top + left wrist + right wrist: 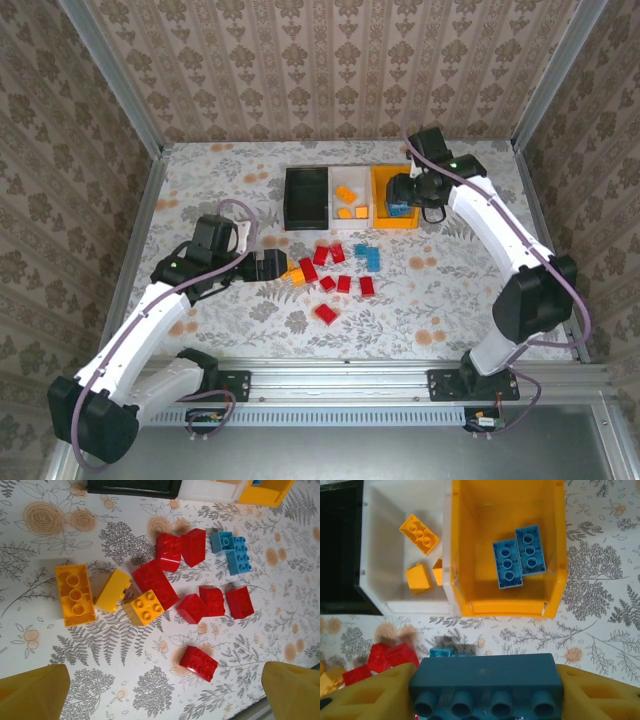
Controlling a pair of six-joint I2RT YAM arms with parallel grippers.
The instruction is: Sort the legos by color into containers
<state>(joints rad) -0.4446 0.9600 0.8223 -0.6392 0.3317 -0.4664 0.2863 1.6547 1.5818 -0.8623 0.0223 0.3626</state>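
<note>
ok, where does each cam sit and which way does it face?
Top external: above, behind the bases, looking down on the floral table; both arms, left gripper, right gripper show.
Left wrist: low, looking down at loose red plastic bricks; its yellow fingertips at bottom corners.
Right wrist: above the orange-yellow plastic bin, looking in; its fingers clamp a blue plastic brick.
Shared: both wrist views catch the white plastic bin.

The left arm point(150, 310) reaches from its near-left base toward the middle, forearm low and pointing right. The left gripper point(280, 267) has its yellow fingers point(35, 692) spread wide, nothing between them. The right arm point(500, 230) stretches far, then bends back left; the right gripper point(403, 200) points down, fingers point(600, 695) clamped on a blue lego point(485, 675)
</note>
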